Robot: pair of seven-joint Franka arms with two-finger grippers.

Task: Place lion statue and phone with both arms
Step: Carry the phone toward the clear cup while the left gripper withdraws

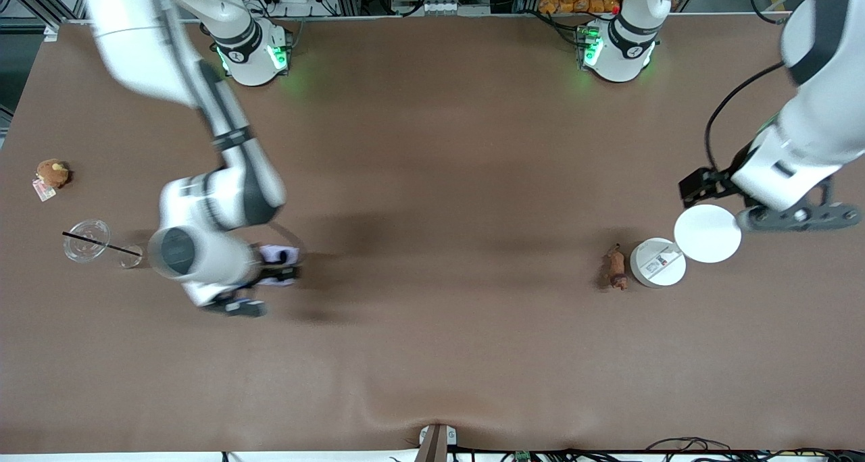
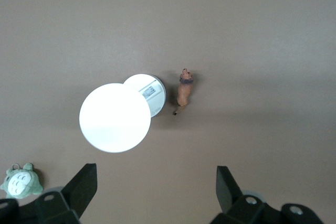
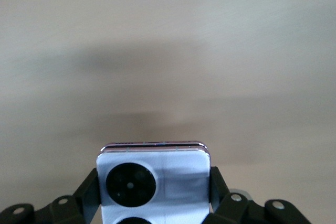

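Brown table (image 1: 432,178): my right gripper (image 3: 155,192) clamps the phone (image 3: 153,179); left gripper (image 2: 156,190), spread, must descend onto the lion statue (image 2: 184,90).

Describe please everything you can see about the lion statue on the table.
The lion statue is a tiny, elongated reddish-brown animal figurine with a darker mane ring at the neck and a thin tail. It looks hard, like painted resin or wood. It rests on the brown table toward the left arm's end, close beside the smaller white disc. Nothing grips it; the left gripper is open, above it.
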